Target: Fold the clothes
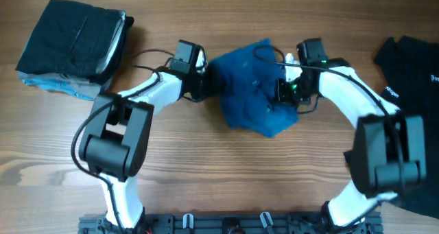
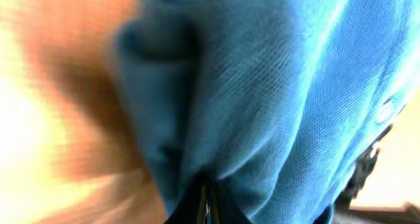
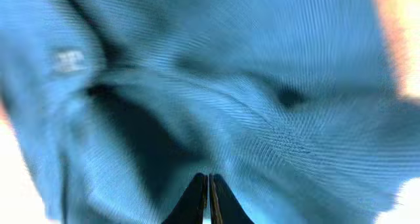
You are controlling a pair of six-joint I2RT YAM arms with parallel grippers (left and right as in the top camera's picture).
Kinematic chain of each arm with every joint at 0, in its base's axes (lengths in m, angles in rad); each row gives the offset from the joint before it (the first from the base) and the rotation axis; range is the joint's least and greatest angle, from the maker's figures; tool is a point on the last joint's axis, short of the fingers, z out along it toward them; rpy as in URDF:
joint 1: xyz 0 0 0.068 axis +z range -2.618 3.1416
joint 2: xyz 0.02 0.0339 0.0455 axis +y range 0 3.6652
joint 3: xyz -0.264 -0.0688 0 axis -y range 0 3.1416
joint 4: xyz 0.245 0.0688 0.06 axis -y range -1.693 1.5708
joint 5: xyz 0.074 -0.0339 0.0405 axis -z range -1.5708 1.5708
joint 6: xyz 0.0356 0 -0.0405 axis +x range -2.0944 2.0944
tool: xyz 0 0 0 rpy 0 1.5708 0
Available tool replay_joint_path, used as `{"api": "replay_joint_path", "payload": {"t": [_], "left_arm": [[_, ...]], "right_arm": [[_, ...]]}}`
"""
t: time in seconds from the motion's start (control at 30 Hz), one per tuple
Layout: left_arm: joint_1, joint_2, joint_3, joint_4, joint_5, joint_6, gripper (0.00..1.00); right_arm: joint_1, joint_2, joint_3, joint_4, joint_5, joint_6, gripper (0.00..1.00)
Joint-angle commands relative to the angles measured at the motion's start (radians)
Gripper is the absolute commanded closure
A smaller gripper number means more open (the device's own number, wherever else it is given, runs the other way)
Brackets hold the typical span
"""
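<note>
The blue polo shirt (image 1: 255, 90) hangs bunched between my two grippers above the middle of the table. My left gripper (image 1: 206, 76) is shut on the shirt's left edge; in the left wrist view the cloth (image 2: 275, 86) covers the middle and right of the frame and the closed fingertips (image 2: 207, 201) pinch a fold. My right gripper (image 1: 287, 90) is shut on the shirt's right side; in the right wrist view the fingertips (image 3: 209, 194) are pressed together on the blue fabric (image 3: 262, 106). A black garment with a white logo (image 1: 411, 69) lies at the right edge.
A stack of folded clothes, black on top (image 1: 72, 45), sits at the far left of the wooden table (image 1: 226, 172). The arms' bases stand at the front edge.
</note>
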Motion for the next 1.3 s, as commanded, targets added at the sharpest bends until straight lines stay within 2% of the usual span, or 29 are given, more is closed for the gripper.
{"api": "replay_joint_path", "payload": {"t": [0.0,0.07,0.1,0.13,0.23,0.37,0.53,0.7,0.8,0.83,0.9,0.93,0.97,1.0,1.1,1.27], "left_arm": [[0.052,0.031,0.027,0.08,0.055,0.022,0.96],[0.072,0.029,0.064,0.053,0.174,0.11,0.94],[0.078,0.024,0.073,0.024,0.209,0.143,0.86],[0.082,0.019,0.076,-0.017,0.231,0.179,0.69],[0.085,0.016,0.076,-0.188,0.231,0.294,0.0],[0.085,0.018,0.074,-0.264,0.199,0.33,0.0],[0.059,0.051,0.072,-0.214,0.131,0.264,0.0],[-0.053,0.174,0.072,-0.037,0.131,0.116,0.0],[-0.122,0.284,0.073,0.112,0.131,-0.026,0.02],[-0.135,0.306,0.072,0.138,0.131,-0.05,0.09],[-0.144,0.311,0.073,0.141,0.126,-0.044,0.35],[-0.144,0.31,0.073,0.142,0.126,-0.045,0.62],[-0.138,0.307,0.073,0.136,0.133,-0.045,0.78],[-0.127,0.304,0.073,0.128,0.151,-0.045,0.89],[-0.092,0.279,0.073,0.09,0.17,-0.035,0.95],[0.051,0.087,0.08,-0.124,0.164,0.179,0.96]], "right_arm": [[0.005,-0.062,-0.003,0.055,0.027,-0.024,0.92],[0.005,-0.039,-0.004,0.08,0.027,-0.024,0.91],[0.005,-0.026,-0.004,0.087,0.027,-0.025,0.91],[0.005,-0.007,-0.004,0.091,0.031,-0.025,0.91],[0.005,0.05,-0.004,0.088,0.035,-0.021,0.91],[0.005,0.1,-0.004,0.089,0.035,0.008,0.91],[0.005,0.129,-0.004,0.101,0.035,0.019,0.91],[0.005,0.129,-0.004,0.106,0.034,0.032,0.92],[0.005,0.129,-0.004,0.106,0.03,0.031,0.92],[0.005,0.129,-0.004,0.106,0.03,0.031,0.94],[0.005,0.129,-0.004,0.103,0.03,0.031,0.95],[0.005,0.129,-0.004,0.1,0.03,0.031,0.96],[0.005,0.129,-0.003,0.098,0.03,0.031,0.96],[0.005,0.127,-0.001,0.091,0.012,0.038,0.95],[0.001,0.113,0.016,0.045,-0.015,0.058,0.95],[-0.042,-0.06,0.051,-0.053,-0.004,0.051,0.95]]}}
